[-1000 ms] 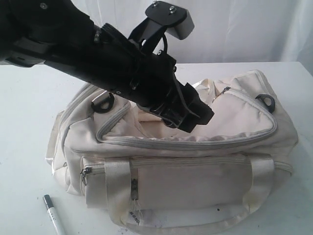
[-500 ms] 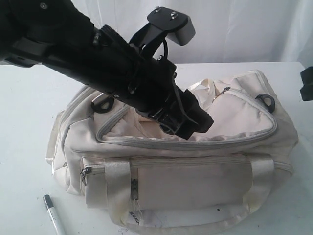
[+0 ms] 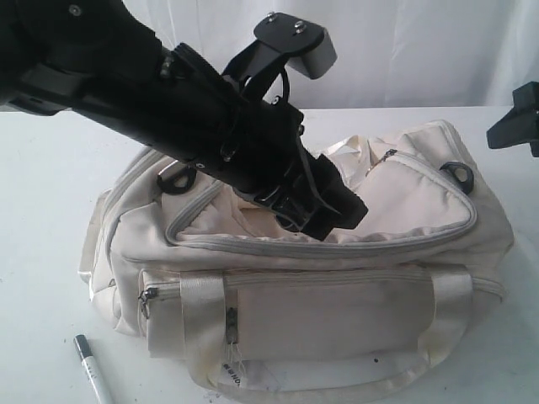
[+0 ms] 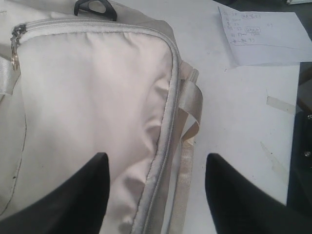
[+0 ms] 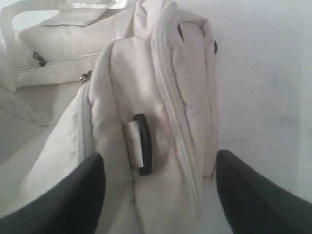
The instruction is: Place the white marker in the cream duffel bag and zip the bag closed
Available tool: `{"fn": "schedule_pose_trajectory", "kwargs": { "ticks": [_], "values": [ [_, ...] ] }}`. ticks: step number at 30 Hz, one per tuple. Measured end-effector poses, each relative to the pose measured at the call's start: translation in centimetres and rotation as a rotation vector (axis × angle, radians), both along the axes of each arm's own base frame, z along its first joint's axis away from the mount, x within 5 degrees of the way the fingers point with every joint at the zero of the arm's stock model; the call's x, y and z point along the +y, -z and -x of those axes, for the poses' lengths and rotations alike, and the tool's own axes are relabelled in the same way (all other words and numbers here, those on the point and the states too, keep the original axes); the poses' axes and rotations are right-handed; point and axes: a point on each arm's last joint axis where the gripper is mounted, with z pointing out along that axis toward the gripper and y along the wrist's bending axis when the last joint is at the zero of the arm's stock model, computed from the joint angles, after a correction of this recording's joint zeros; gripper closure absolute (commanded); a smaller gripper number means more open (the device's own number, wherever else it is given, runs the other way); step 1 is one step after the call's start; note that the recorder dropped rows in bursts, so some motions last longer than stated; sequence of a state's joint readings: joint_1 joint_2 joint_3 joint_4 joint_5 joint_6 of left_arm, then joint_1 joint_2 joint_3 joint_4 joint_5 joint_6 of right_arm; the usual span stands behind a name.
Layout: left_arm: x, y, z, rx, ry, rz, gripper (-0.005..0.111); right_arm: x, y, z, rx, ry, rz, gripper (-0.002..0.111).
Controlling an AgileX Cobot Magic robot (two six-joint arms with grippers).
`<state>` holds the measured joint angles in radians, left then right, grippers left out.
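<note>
The cream duffel bag [image 3: 337, 278] lies in the middle of the white table, its top flap [image 3: 413, 198] loose and its grey zipper [image 4: 168, 122] running along the flap edge. The white marker [image 3: 91, 370] lies on the table off the bag's front left corner, dark cap pointing away. My left gripper [image 3: 337, 210] hangs open over the bag's top opening, the flap and zipper edge showing between its fingers [image 4: 157, 158]. At the bag's right end my right gripper [image 3: 515, 124] stands open, facing the end panel and its black plastic loop [image 5: 142, 144]. Neither gripper holds anything.
A sheet of paper with writing [image 4: 263, 36] and bits of tape [image 4: 280, 102] lie on the table in front of the bag. A white curtain [image 3: 421, 50] hangs behind the table. A cream webbing strap [image 3: 202, 324] crosses the bag's front.
The right gripper has come into view at the right edge and lowered a little. The left arm dipped slightly a second ago and has since stayed put.
</note>
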<state>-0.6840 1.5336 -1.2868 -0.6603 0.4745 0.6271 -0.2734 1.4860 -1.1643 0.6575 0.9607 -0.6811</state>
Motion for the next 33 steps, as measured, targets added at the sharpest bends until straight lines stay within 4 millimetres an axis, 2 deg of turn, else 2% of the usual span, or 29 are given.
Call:
{"fn": "schedule_pose_trajectory", "kwargs": {
  "ticks": [2,4,19,22,25,26,30,33],
  "values": [
    [0.0,0.0,0.0,0.0,0.0,0.0,0.045,0.5,0.2,-0.2,-0.007,-0.042,0.005,0.032],
    [0.0,0.0,0.0,0.0,0.0,0.0,0.045,0.8,0.4,-0.4,-0.005,-0.066,0.009,0.03],
    [0.0,0.0,0.0,0.0,0.0,0.0,0.045,0.9,4.2,-2.4,0.083,-0.099,-0.001,0.03],
    [0.0,0.0,0.0,-0.004,-0.004,0.002,0.045,0.7,5.9,-3.1,0.125,-0.106,-0.008,0.03],
    [0.0,-0.1,-0.1,-0.01,-0.01,0.006,0.045,0.9,6.5,-3.6,0.115,-0.124,-0.04,0.031],
    [0.0,-0.1,-0.2,-0.016,-0.016,0.009,0.045,1.0,6.7,-3.8,0.106,-0.132,-0.063,0.034],
    [0.0,-0.3,-0.5,-0.044,-0.044,0.025,0.045,1.5,7.4,-4.1,0.114,-0.153,-0.084,0.078],
    [0.0,-0.6,-1.0,-0.08,-0.08,0.046,0.045,1.7,7.2,-4.1,0.11,-0.164,-0.119,0.103]
  ]
}}
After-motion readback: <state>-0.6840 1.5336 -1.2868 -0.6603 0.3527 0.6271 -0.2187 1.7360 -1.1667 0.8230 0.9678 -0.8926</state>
